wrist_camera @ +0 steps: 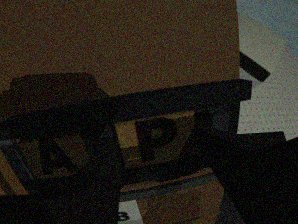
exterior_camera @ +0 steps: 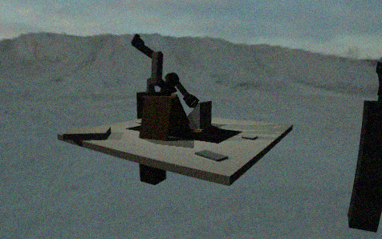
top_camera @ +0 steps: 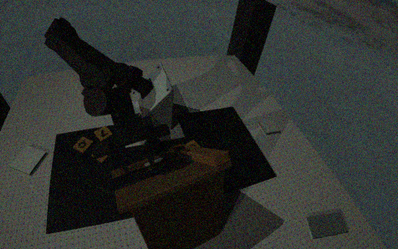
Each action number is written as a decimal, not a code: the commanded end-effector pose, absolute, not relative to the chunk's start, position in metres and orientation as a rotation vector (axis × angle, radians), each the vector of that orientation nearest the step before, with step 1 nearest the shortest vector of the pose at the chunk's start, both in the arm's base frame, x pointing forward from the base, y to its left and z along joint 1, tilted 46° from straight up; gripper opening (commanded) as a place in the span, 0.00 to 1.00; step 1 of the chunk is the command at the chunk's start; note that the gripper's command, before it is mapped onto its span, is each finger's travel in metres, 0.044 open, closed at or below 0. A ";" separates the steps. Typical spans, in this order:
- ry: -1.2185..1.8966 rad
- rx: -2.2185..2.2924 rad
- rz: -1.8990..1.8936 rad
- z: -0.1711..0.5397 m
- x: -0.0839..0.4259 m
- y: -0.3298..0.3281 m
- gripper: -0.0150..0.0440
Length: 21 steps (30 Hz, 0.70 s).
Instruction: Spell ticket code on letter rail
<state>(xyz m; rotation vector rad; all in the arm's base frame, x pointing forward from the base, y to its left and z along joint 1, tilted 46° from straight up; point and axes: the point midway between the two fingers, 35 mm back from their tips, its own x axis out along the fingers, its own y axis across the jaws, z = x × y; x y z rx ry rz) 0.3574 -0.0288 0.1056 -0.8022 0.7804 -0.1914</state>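
In the wrist view my gripper is shut on a yellow tile with a P, in the rail. A darker tile with an A shows along the rail to the left, partly behind a finger. In the top view two loose yellow tiles lie on the black board: one has a round letter, the other an angular one. A further yellow piece is partly hidden. A pale card with a B shows low in the wrist view. Its other characters are hidden.
A tall brown block stands just beyond the rail. A pale upright panel stands near the arm. Flat pads lie on the counter. The picture is dark and grainy.
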 end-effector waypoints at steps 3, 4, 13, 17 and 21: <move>0.790 -0.803 -0.192 0.098 0.354 -0.026 0.25; 0.790 -0.803 -0.192 0.098 0.354 -0.026 0.25; 0.790 -0.803 -0.192 0.093 0.353 -0.020 0.25; 0.790 -0.803 -0.192 0.092 0.353 -0.019 0.25; 0.785 -0.803 -0.189 0.094 0.355 -0.019 0.30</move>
